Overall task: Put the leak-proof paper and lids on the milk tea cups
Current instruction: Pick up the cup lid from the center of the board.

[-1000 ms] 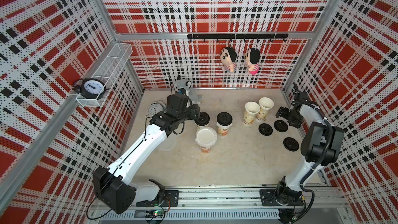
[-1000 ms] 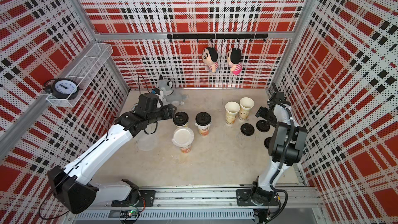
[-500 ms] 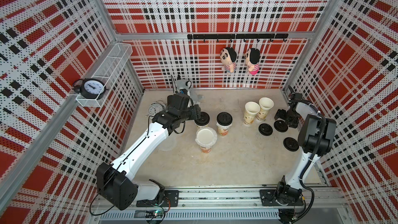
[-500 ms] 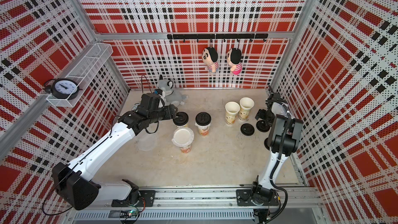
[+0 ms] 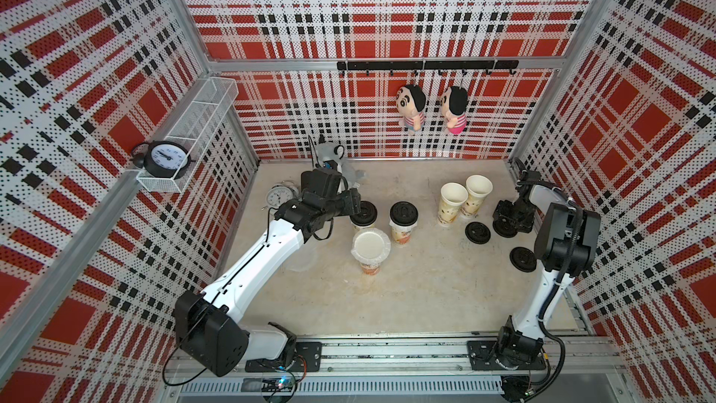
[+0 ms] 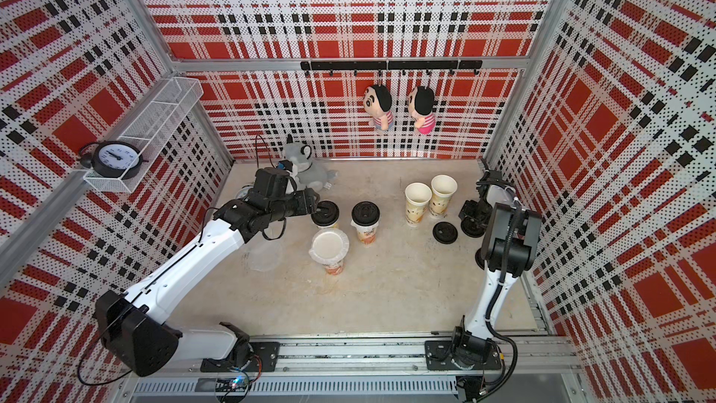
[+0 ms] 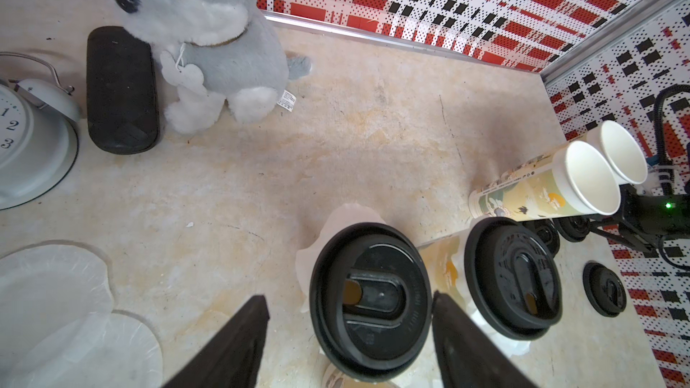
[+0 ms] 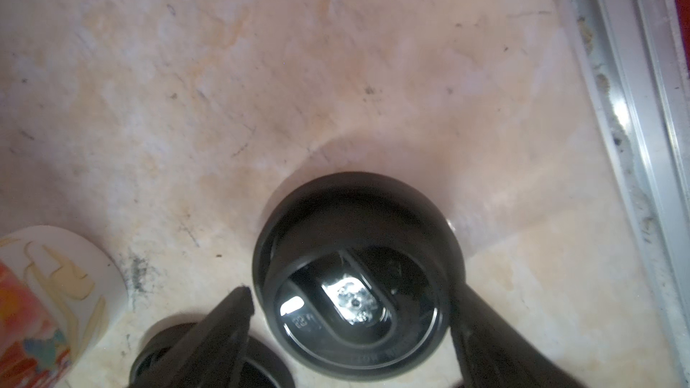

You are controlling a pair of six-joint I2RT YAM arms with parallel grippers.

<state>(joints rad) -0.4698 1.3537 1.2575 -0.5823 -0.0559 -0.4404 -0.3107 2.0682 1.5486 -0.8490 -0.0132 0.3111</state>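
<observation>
Now left claw point(image 7: 347, 296) gapes astride a lidded cup point(image 7: 392, 255); right claw point(image 8: 348, 288) straddles a lid point(image 8: 336, 210), grip unclear.

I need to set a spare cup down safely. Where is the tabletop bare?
The widest bare patch lies between the film-covered cup and the front rail. A smaller one sits between the grey plush and the two open cups. Crowded: the lidded cups, the loose black lids.

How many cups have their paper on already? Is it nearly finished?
More than half. Paper pokes out under the lids of one lidded cup and another lidded cup; a third cup wears paper only. The right pincer straddles a loose lid. To do: one open cup and the open cup beside it need paper from the spare sheets.
</observation>
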